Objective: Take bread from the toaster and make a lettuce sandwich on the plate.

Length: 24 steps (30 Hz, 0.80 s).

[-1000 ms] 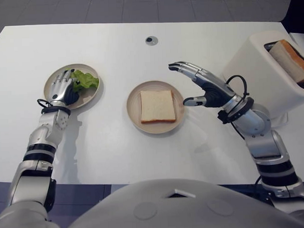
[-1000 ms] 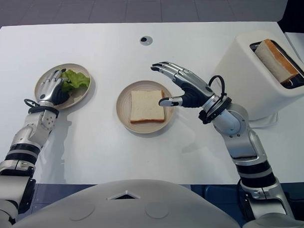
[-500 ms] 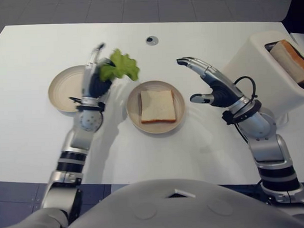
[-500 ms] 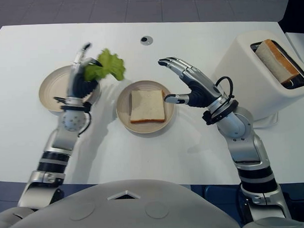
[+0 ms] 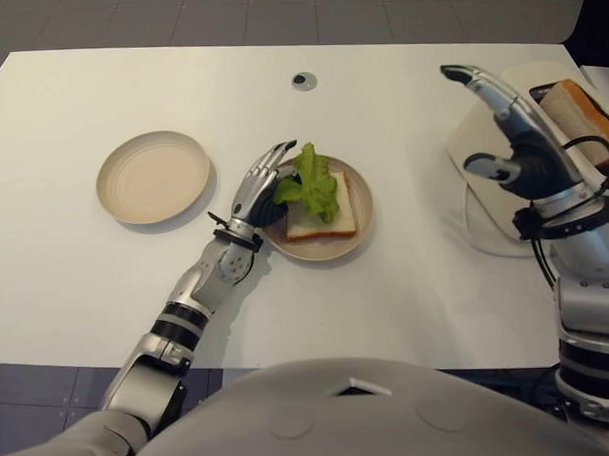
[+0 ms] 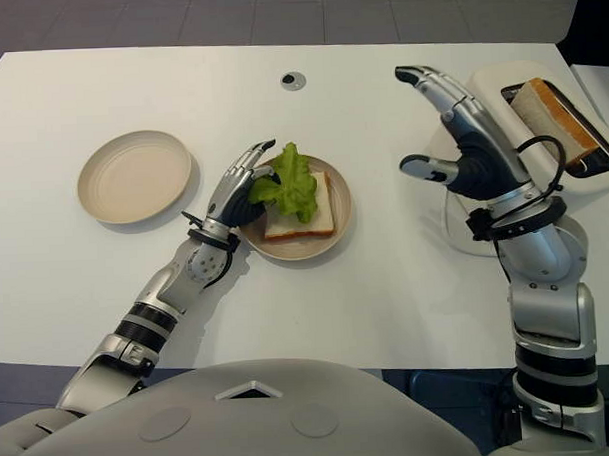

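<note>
Ruffled green lettuce rests over the left part of a white bread slice on the round beige plate at frame centre. A second slice stands in the white toaster, upper right.

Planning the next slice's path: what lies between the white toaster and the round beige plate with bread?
Bare white table, seen in both eye views; the right hand hovers by the toaster.

Passage lies along table lower centre. Left hand with lettuce blocks centre plate; right hand fronts toaster at right.
</note>
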Motion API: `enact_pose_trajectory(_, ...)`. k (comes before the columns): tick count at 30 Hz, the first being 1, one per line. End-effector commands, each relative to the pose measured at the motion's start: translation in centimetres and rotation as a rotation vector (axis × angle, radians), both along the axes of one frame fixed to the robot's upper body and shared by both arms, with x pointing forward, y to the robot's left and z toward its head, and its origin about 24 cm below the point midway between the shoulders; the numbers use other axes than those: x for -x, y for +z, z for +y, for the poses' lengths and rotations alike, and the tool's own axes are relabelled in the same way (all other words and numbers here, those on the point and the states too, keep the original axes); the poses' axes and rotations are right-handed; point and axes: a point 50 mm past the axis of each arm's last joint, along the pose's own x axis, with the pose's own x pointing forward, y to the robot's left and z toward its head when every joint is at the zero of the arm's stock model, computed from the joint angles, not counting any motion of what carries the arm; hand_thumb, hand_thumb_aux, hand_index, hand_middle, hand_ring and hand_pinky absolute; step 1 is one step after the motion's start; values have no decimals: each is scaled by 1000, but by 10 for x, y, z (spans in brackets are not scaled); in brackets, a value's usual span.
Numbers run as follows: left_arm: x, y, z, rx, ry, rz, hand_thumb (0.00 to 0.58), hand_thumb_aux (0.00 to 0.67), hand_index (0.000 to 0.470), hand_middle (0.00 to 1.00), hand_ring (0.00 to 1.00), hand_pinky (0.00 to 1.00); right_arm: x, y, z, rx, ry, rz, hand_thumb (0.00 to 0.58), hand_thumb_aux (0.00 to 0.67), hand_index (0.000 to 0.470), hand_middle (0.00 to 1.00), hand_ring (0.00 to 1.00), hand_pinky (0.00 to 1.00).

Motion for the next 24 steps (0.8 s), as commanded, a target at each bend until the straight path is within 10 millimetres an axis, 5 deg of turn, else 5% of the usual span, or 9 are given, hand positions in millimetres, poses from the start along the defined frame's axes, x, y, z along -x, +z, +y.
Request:
enact_pose_trajectory(1,4,0,7,-74,7,-6,580,670,470,0,0,0,10,23,-25,18,-111,-61,0,0,0,0,0,0)
enact_pose_trajectory(3,7,2,6,-90,-11,2,470,378,265,0,0,0,14,33,-38,29,-173,-98,0,0,0,0,0,0)
enact_pose_trajectory(5,9,2,3,-105,-36,17,112,68,48,0,0,0,14,40,-50,54,-237,-126,0,0,0,0,0,0)
enact_pose_trajectory(6,9,1,1,-109,-50,26,104,63,44,0,0,0,15,43,-58,71,-280,-138,0,0,0,0,0,0)
enact_pose_trajectory(9,9,-3,-9,-110,-82,48,371,268,188,0,0,0,18,46,-76,113,-376,-151,0,0,0,0,0,0)
enact_pose_trajectory(13,10,-9,-18,-126,-112,76,413,310,217,0,0,0,18,48,-81,137,-401,-160,0,0,0,0,0,0)
enact_pose_trajectory(17,0,-9,0,-183,-37,60,337,236,166,0,0,0,21,47,-102,196,-502,-144,0,0,0,0,0,0)
enact_pose_trajectory(18,-4,-5,8,-193,-5,42,234,152,107,0,0,0,21,44,-108,205,-525,-123,0,0,0,0,0,0)
enact_pose_trajectory(24,-8,24,40,-199,80,-73,0,0,0,0,0,0,14,6,-135,276,-600,73,0,0,0,0,0,0)
